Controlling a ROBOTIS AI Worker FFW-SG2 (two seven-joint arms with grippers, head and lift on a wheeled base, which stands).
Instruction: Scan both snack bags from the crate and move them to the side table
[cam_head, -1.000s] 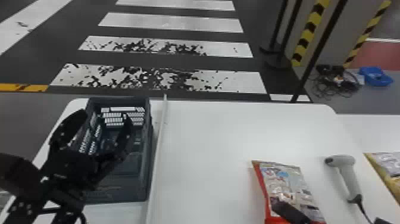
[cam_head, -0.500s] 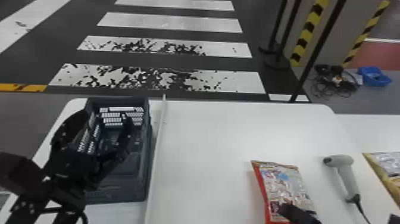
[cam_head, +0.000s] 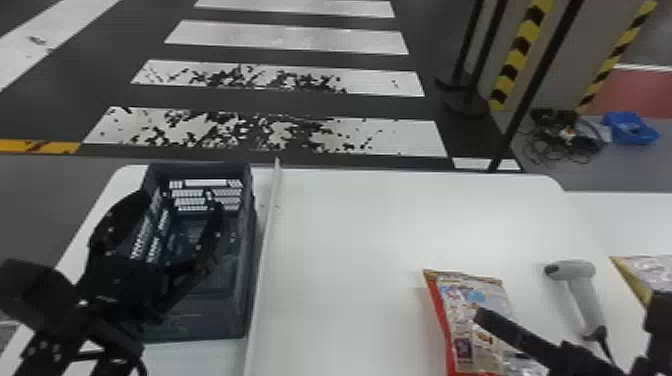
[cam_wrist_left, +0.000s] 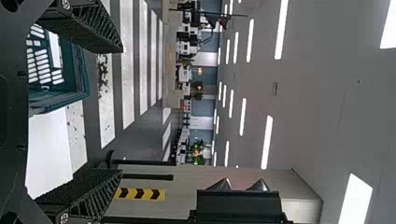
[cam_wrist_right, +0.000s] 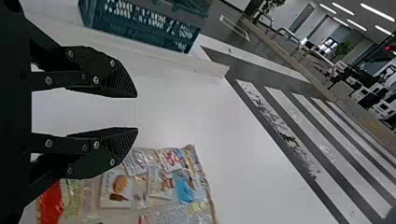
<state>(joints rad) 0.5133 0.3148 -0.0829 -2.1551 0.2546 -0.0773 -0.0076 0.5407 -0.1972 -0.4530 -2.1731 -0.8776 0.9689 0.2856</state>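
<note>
One snack bag (cam_head: 467, 296) is shown flat on the bench (cam_head: 350, 250), below the nearer right tool (cam_wrist_right: 137, 112), which is closing and empty.

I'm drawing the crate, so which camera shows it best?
The head view: the crate is nearly whole there, though the left pincer covers some of it. The left wrist view shows a cut-off part with holes in its wall, and the right wrist view shows part of a side.

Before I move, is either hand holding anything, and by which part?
Nothing is held: the left hand is open and the right hand is closing, both empty.
</note>
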